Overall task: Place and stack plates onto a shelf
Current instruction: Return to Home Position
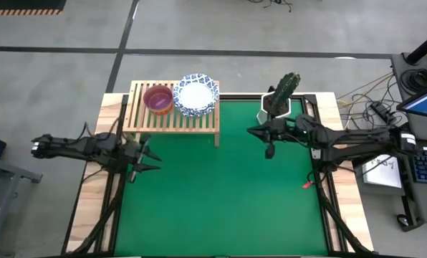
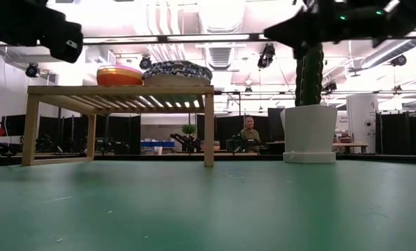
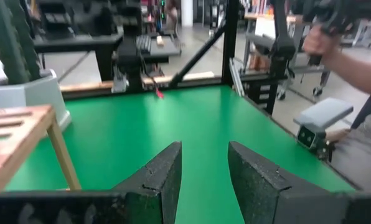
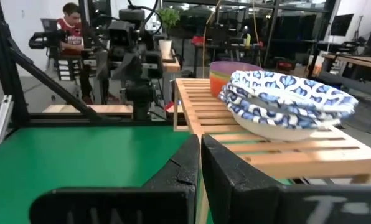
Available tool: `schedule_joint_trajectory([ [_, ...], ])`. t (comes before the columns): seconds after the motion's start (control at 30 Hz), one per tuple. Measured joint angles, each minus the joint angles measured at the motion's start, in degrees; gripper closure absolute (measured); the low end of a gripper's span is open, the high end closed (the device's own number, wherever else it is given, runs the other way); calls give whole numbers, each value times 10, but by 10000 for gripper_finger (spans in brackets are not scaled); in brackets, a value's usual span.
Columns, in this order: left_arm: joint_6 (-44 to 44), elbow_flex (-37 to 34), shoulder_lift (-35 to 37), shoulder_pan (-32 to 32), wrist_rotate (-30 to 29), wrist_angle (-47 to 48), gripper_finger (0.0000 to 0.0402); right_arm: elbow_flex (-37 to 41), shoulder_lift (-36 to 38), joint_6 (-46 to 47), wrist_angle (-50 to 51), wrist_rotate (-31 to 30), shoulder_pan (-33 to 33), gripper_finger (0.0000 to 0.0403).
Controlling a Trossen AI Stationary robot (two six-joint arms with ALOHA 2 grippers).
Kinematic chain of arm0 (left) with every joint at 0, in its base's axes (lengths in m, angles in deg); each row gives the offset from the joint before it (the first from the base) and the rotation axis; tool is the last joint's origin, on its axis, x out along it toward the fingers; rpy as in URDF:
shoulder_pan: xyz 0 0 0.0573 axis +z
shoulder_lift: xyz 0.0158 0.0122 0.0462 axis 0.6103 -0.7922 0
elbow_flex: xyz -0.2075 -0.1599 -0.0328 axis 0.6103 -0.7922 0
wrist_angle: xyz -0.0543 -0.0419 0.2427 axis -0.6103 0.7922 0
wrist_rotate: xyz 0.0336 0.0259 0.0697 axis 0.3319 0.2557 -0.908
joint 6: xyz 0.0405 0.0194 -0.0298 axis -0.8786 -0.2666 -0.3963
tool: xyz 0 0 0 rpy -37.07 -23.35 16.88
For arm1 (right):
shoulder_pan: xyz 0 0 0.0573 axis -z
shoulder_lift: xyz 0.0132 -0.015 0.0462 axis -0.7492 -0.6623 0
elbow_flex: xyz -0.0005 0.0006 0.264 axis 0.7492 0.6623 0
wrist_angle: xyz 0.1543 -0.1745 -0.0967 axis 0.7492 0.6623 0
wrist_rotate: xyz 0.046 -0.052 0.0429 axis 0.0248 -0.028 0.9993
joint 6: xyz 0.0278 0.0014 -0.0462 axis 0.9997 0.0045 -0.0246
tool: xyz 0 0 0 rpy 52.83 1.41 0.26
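Plates (image 1: 195, 95) look all stacked on the shelf (image 1: 172, 123), so I'd call this the go-home bit. The left gripper (image 1: 155, 163) has its fingers apart, and the right gripper (image 1: 269, 152) is pinched together on nothing. Both just need pulling back clear.

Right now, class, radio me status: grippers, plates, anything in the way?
Left gripper open, empty, at left of table. Right gripper shut, empty, by cactus pot. Blue-and-white plates stacked on shelf beside purple-topped dish stack. Nothing blocking.

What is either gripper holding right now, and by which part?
Nothing. The left gripper is open and empty, the right gripper shut on nothing; the plates lie stacked on the shelf.
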Motion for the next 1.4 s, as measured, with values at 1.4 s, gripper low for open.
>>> schedule_joint_trajectory([
  [1.4, 82, -156, 136, 0, -66, -173, 288, 276, 455, -12, 93, -5, 7, 394],
])
